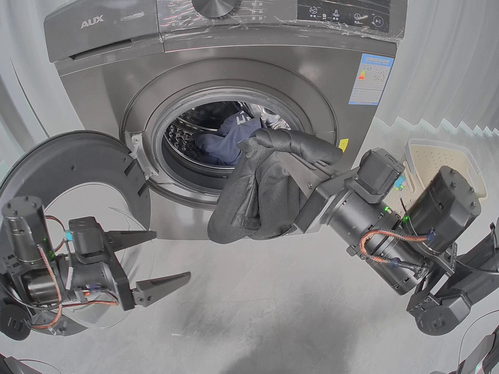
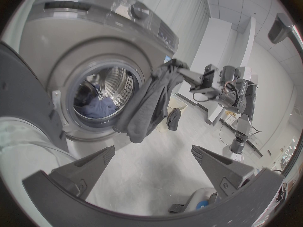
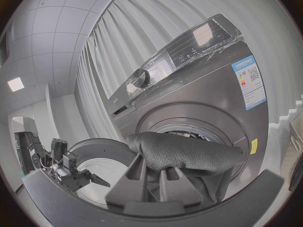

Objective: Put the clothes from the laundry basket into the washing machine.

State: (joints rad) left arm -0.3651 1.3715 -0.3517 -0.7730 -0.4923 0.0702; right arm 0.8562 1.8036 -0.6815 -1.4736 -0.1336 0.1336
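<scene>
While the right gripper (image 1: pixel 291 170) pinches a dark grey garment (image 1: pixel 254 198) just in front of the washing machine (image 1: pixel 218 63) opening, head view has a blue garment (image 1: pixel 226 141) in the drum (image 1: pixel 182 136), the laundry basket (image 1: pixel 442 157) by the machine's right side, and the left gripper (image 1: pixel 171 254) spread wide near the open door (image 1: pixel 67 162). Left wrist view: another dark piece (image 2: pixel 173 119) by the basket, maybe draped on its rim, hard to tell. Right wrist view: fingers (image 3: pixel 139 174) clamped on the cloth, which folds over them.

A garment (image 1: pixel 254 193) hangs before the open washing machine (image 1: pixel 104 79), the laundry basket (image 1: pixel 439 159) to its right.
</scene>
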